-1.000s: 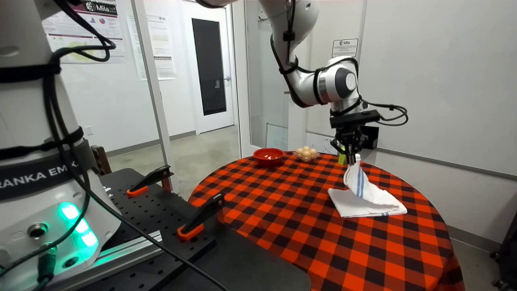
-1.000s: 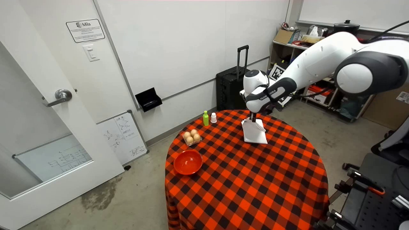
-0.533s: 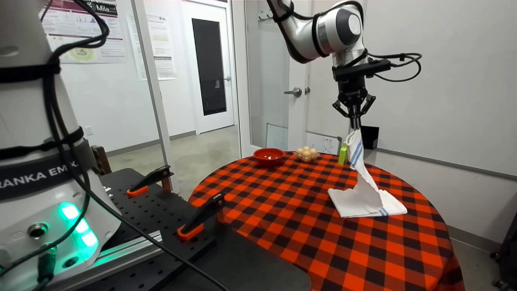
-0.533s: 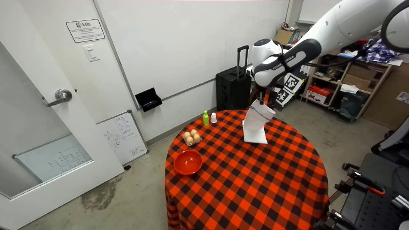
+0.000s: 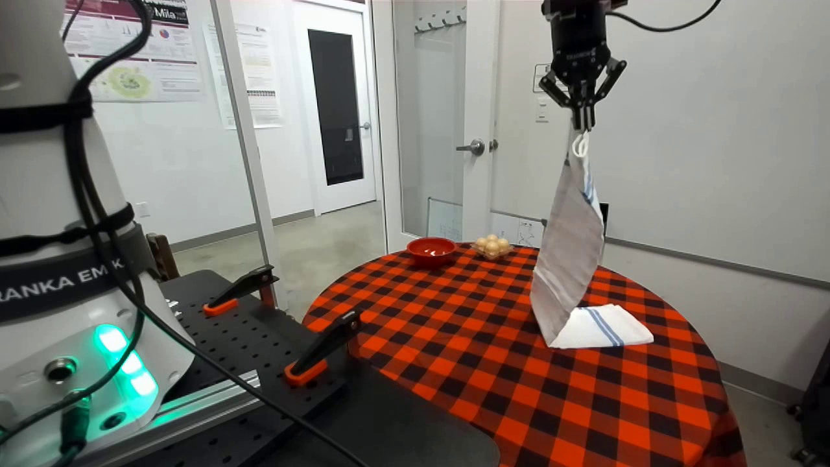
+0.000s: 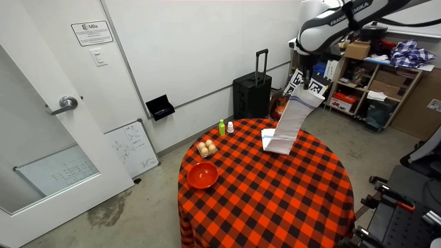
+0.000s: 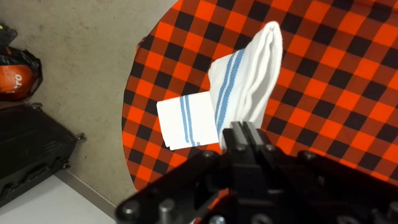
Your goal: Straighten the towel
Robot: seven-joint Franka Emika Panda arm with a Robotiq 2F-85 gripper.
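The end effector is gripping one end of the towel, its jaws drawn together, and the rest is hanging down to the worktop, where the other end is lying flat near the edge. By my judgement the straightening is standing roughly half done: one length is hanging opened out, while laying it down, letting go and smoothing are all waiting. The wrist view is showing what the exterior views are not making clear: the held edge is running in several wavy layers, so the towel is probably lying folded lengthwise. A red bowl and some eggs are appearing in both exterior views, yet the wrist view is missing them. A green bottle and a small white bottle are showing only in an exterior view, standing just beside each other, near the eggs.
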